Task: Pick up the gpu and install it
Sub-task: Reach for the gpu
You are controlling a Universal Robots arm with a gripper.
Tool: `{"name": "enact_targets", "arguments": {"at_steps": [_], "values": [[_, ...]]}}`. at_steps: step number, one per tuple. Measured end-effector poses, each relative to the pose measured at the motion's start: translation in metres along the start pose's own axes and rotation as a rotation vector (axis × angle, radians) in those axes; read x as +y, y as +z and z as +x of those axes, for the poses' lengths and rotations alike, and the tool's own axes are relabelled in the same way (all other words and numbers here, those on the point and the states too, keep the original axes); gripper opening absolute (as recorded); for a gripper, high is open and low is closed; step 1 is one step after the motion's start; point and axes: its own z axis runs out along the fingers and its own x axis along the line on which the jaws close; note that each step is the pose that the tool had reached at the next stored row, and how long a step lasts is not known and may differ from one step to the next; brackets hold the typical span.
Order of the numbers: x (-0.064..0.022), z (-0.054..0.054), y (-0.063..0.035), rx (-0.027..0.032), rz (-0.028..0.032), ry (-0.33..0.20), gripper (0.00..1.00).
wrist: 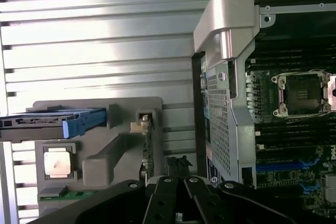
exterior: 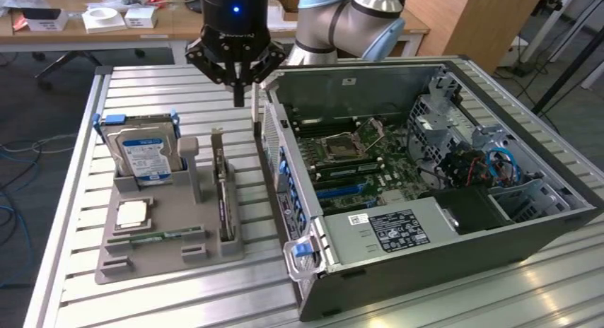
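The gpu is a thin dark card standing on its edge in a slot of the grey holder, its silvery bracket at the far end. My gripper hangs above the table beyond the holder, between the gpu's bracket and the open computer case. Its fingers meet at the tips and hold nothing. In the wrist view the gpu shows edge-on just beside my gripper.
On the same holder stand a silver hard drive with a blue-white label, a processor chip and a green memory stick. The case's motherboard lies exposed. A desk with small boxes stands behind the table.
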Motion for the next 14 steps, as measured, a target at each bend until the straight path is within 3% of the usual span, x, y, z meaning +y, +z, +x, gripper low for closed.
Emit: {"name": "enact_targets", "arguments": {"at_steps": [14], "values": [[-0.0025,0.027,0.0028,-0.0001,0.0001,0.001,0.1]]}}
